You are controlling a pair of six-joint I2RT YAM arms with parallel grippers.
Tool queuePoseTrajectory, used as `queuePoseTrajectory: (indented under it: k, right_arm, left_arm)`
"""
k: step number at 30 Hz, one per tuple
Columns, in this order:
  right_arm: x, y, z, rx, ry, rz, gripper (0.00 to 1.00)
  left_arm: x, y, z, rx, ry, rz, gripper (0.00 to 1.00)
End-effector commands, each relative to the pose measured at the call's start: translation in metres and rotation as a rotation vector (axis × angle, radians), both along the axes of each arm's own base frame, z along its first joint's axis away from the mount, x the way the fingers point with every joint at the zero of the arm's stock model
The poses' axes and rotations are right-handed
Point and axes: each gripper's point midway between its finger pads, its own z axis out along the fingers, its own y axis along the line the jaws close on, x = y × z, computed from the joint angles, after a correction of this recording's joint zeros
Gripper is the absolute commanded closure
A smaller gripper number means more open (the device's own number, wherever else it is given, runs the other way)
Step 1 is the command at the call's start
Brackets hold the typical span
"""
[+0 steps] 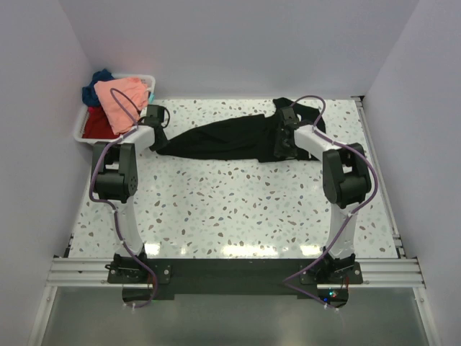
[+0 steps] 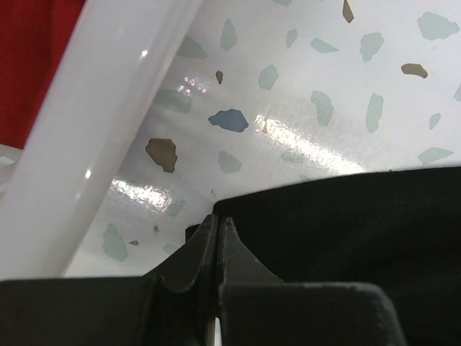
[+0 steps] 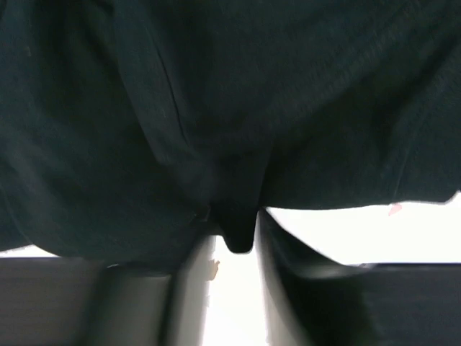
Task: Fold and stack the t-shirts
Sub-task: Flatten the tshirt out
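Note:
The black t-shirt [image 1: 216, 140] lies bunched in a long band across the far part of the table, stretched between both grippers. My left gripper [image 1: 158, 143] is at its left end. In the left wrist view that gripper [image 2: 218, 220] is shut, its tips pinching the edge of the black cloth [image 2: 360, 231]. My right gripper [image 1: 282, 144] is on the right part of the shirt, short of its end, and a fold of black cloth [image 3: 216, 108] fills the space between its fingertips [image 3: 236, 223]. The salmon-pink t-shirt [image 1: 122, 101], red t-shirt [image 1: 97, 124] and dark blue t-shirt [image 1: 94, 86] sit heaped in the bin.
The white plastic bin [image 1: 81, 128] stands at the far left corner, its rim [image 2: 108, 130] close beside my left gripper, with red cloth [image 2: 36, 58] inside. White walls enclose the speckled table [image 1: 230, 209] on three sides.

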Motion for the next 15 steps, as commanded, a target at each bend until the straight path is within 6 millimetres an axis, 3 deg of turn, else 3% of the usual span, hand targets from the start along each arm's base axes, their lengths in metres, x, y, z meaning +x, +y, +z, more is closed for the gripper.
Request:
queuePoseTrajectory:
  k: [1,3,9,15]
  right_arm:
    - [0.027,0.001,0.014,-0.008,-0.069,-0.021,0.84]
    - [0.032,0.000,0.020,-0.016,-0.074,-0.032,1.00]
    - [0.035,-0.003,0.053,-0.031,-0.126,-0.046,1.00]
    - [0.032,0.012,0.092,-0.038,-0.166,-0.005,1.00]
  left_arm:
    - [-0.007,0.002,0.009,0.006,0.004,0.005,1.00]
    - [-0.007,0.003,0.011,0.010,0.001,0.006,1.00]
    - [-0.007,0.003,0.010,0.013,0.003,0.006,1.00]
    - [-0.006,0.002,0.008,0.009,0.004,0.003,1.00]
